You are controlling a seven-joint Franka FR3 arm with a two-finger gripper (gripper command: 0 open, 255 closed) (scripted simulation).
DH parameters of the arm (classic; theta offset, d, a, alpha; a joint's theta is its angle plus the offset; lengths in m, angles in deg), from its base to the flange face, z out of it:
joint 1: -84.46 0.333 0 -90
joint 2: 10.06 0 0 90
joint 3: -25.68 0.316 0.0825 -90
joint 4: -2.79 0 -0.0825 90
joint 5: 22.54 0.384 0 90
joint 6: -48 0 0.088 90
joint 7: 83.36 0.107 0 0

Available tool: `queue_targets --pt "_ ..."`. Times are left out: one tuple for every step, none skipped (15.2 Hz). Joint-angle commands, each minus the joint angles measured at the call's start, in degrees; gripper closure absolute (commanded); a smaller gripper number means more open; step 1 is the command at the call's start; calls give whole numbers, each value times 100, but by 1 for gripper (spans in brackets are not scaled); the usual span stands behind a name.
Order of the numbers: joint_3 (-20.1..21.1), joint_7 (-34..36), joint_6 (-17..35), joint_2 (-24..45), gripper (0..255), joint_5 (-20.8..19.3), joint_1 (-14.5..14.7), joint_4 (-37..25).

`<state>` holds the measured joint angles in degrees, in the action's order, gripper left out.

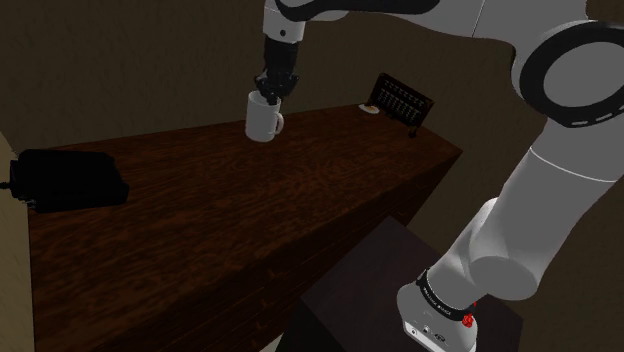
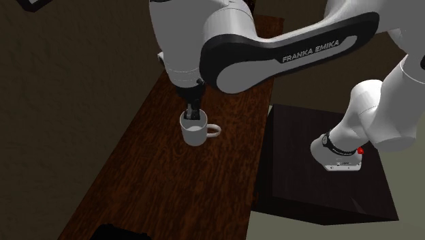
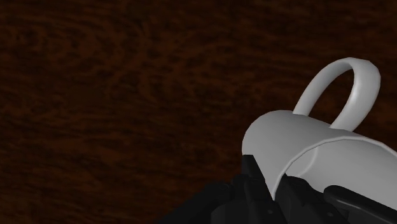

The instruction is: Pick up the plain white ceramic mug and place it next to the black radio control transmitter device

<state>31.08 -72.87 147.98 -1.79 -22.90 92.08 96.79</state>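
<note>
- The mug (image 1: pixel 265 118) is clasped at its rim by the gripper (image 1: pixel 270 95).
- The black transmitter (image 1: pixel 70 180) is found at the shoulder view's left edge, well apart from the mug.

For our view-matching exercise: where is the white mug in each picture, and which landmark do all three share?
Shoulder view: white mug above centre, under the claw.
Second exterior view: mug at centre.
Wrist view: mug rim clasped by the claw.
Shared landmark: dark wooden tabletop.
</note>
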Motion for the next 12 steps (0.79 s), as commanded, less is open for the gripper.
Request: queue_targets --pt "107 263 -45 12 255 -8 146 -59" --pt "162 393 -65 77 255 -19 220 -145" --pt "214 522 -89 148 255 -32 296 -239" --pt "266 650 -114 226 255 -46 373 -342" --pt "316 778 -143 309 255 -63 452 -453" --pt "364 905 -174 398 255 -81 532 -572" --pt "410 1031 -209 493 255 -102 613 -701" --pt "454 1157 -247 595 255 -125 697 -840" --pt "497 1281 -290 703 255 -149 782 -989" --pt "538 1405 -336 818 255 -176 869 -1148" --pt "576 1526 -388 940 255 -205 958 -1320" --pt "612 1647 -444 1069 255 -236 1050 -1504"
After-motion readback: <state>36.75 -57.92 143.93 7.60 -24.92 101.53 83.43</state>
